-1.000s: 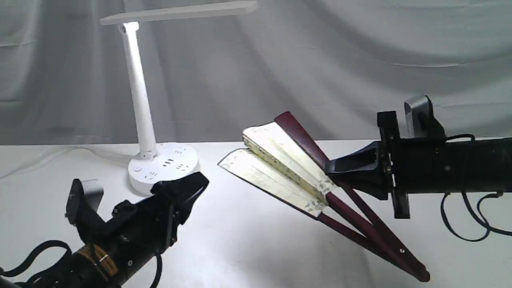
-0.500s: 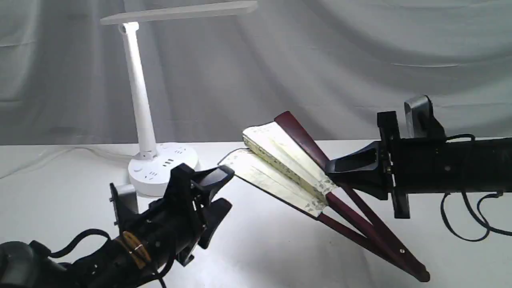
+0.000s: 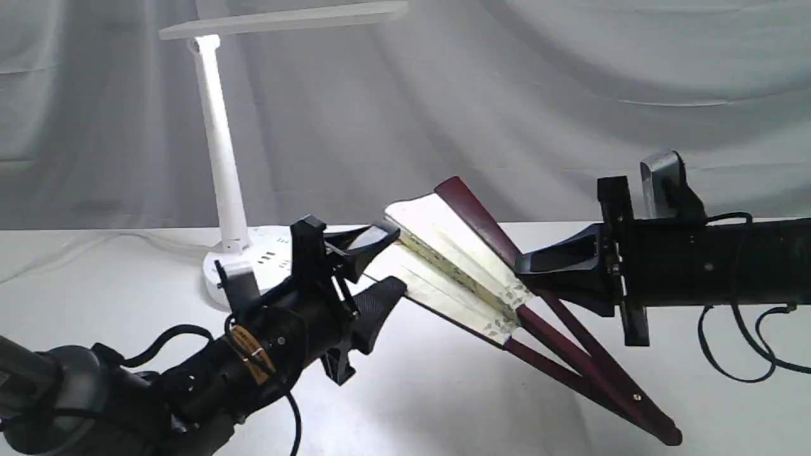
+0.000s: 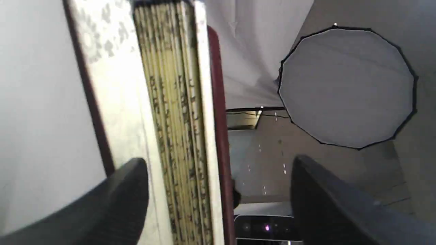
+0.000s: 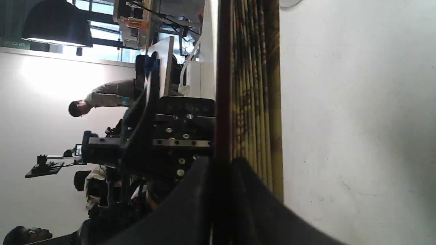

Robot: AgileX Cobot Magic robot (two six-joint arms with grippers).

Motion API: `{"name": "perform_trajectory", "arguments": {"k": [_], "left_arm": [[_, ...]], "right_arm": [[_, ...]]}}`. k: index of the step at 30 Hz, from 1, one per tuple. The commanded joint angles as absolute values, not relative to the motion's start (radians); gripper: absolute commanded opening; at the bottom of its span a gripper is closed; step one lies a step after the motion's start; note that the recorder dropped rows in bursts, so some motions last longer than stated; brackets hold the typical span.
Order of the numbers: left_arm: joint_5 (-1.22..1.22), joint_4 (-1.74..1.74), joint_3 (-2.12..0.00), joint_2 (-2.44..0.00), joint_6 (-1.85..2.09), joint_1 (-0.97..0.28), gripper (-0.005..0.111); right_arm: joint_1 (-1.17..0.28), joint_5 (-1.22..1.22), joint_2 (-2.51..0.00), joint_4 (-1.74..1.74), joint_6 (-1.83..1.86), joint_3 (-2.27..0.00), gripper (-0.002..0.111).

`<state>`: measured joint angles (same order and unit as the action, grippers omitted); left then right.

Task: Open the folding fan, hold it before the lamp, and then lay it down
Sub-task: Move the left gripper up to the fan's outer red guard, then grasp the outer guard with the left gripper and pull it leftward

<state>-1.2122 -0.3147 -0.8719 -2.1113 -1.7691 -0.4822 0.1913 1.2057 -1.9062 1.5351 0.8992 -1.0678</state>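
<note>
Exterior view: a partly opened fan (image 3: 443,253) slants over a white bench (image 3: 443,392). Its pivot (image 3: 637,398) end appears to hang above the bench at the right, and its paper leaf is lifted toward the middle. The right end effector (image 3: 529,275) is clenched on the maroon top guard (image 3: 475,215), likely anchoring that side so the rest can be drawn away. The left end effector (image 3: 391,261) is released, its 2 fingers straddling the far edge of the lowest fold, seemingly placed to pinch it and spread the fan. The lamp (image 3: 218,145) stands behind the left arm, near the fan's tip but not touching it, with grey cloth (image 3: 570,95) draped behind. Left wrist view: the fan shows edge-on between the 2 parted fingers, with 1 finger just beside the loose fold; contact cannot be told. Beyond is a round grey light panel (image 4: 347,88). Right wrist view: both fingers are shut tight on the guard, with the pleat stack just beside them. Bare bench lies on 1 side, and on the other is a bright room where a person (image 5: 102,98) bends over.
</note>
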Motion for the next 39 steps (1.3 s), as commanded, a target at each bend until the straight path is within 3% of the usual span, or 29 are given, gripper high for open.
{"name": "perform_trajectory", "arguments": {"k": [1, 13, 20, 30, 39], "left_arm": [[-1.221, -0.365, -0.876, -2.120, -1.805, -0.487, 0.061], [-1.221, -0.457, -0.874, -2.120, -1.935, -0.487, 0.060], [-1.221, -0.498, -0.874, -2.120, -1.932, -0.487, 0.044], [-1.145, -0.337, -0.878, -2.120, -1.812, -0.487, 0.054], [-1.147, -0.270, -0.891, -2.140, -1.794, -0.487, 0.054]], "right_arm": [[0.198, 1.221, -1.890, 1.561, 0.912, -1.067, 0.000], [0.198, 1.221, -1.890, 1.580, 0.943, -1.067, 0.000], [0.198, 1.221, -1.890, 1.581, 0.945, -1.067, 0.000], [0.198, 1.221, -1.890, 1.581, 0.945, -1.067, 0.000], [0.198, 1.221, -1.890, 1.575, 0.945, -1.067, 0.000]]}}
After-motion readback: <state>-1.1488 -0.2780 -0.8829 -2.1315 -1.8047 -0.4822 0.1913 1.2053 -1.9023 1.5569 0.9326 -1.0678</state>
